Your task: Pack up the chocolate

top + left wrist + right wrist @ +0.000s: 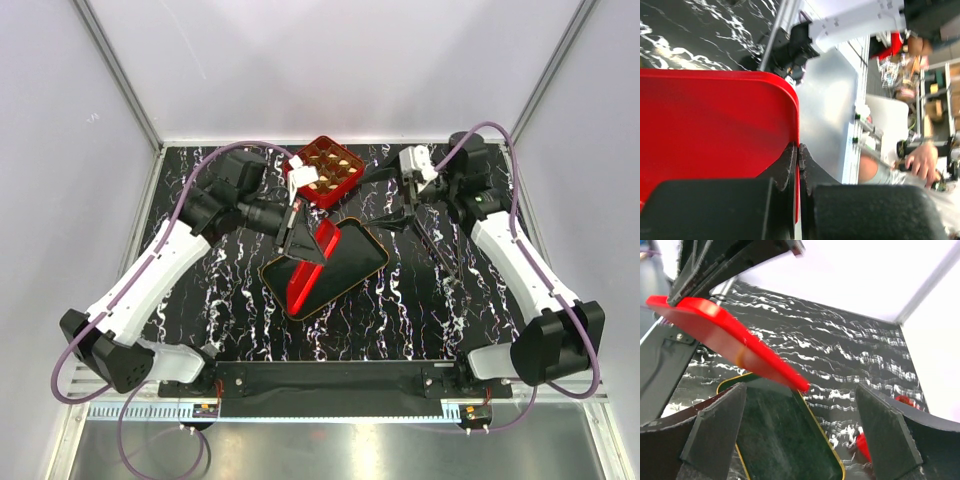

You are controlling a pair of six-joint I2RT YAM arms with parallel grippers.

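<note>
Several pale chocolate pieces [324, 166] sit in the cells of the red gridded box [343, 180] at the back of the table. My left gripper [297, 236] is shut on the edge of a flat red lid [306, 272], holding it tilted over the black gold-rimmed tray [358, 258]. In the left wrist view the fingertips [790, 156] pinch the lid's rim [715, 125]. My right gripper [398, 208] is open and empty, just right of the tray. Its wrist view shows the lid [730, 337] above the empty tray [785, 440], between its open jaws [800, 435].
The table top is black marble-patterned [420, 310]. White enclosure walls [60, 150] stand on the left, right and back. A black bar [330, 378] carries the arm bases at the near edge.
</note>
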